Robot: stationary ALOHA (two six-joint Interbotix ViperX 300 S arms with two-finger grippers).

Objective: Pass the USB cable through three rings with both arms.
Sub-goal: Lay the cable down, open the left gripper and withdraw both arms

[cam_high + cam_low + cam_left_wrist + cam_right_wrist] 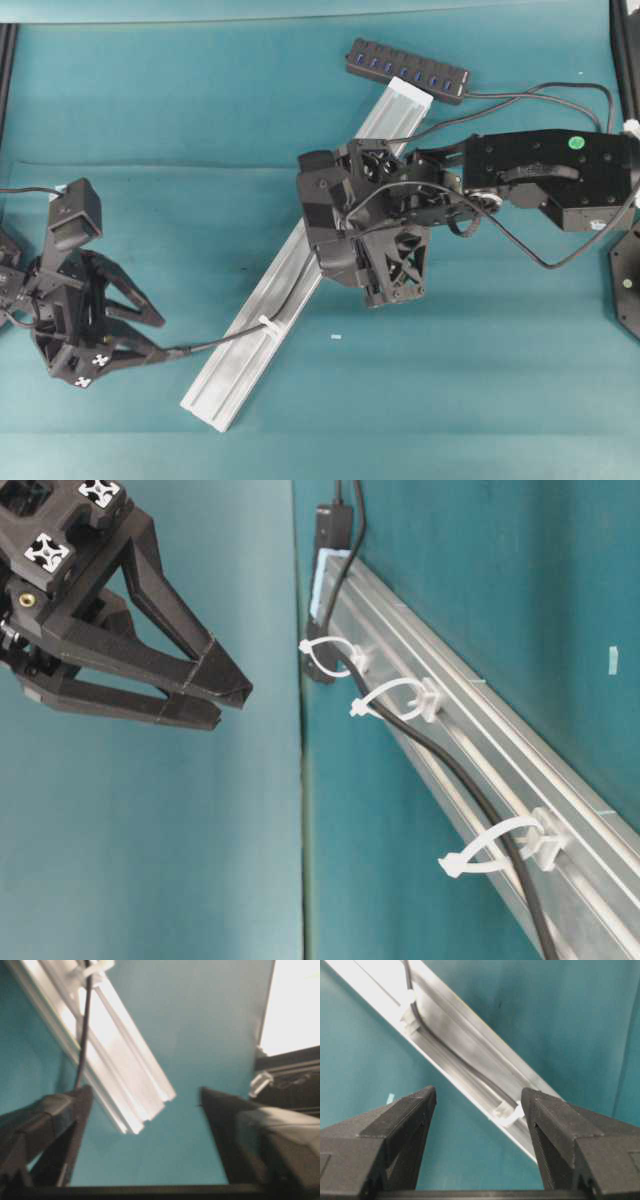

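Note:
The silver rail (290,275) lies slantwise on the teal cloth. Three white rings (335,655) (395,695) (500,845) stand along it. The black USB cable (430,745) runs through all of them; its thicker plug end (183,350) lies off the rail's left side. My left gripper (160,337) is open, and that end lies on the cloth below one finger (80,1095). Nothing sits between the fingers. My right gripper (479,1095) hangs open over the rail's middle, one ring (507,1110) close by its right finger. Another ring (409,1000) holds the cable (450,1055) farther along.
The black hub (408,70) lies at the rail's upper end, with its own cord looping to the right. The right arm (540,170) covers the rail's middle from above. A small white scrap (335,337) lies on the cloth right of the rail.

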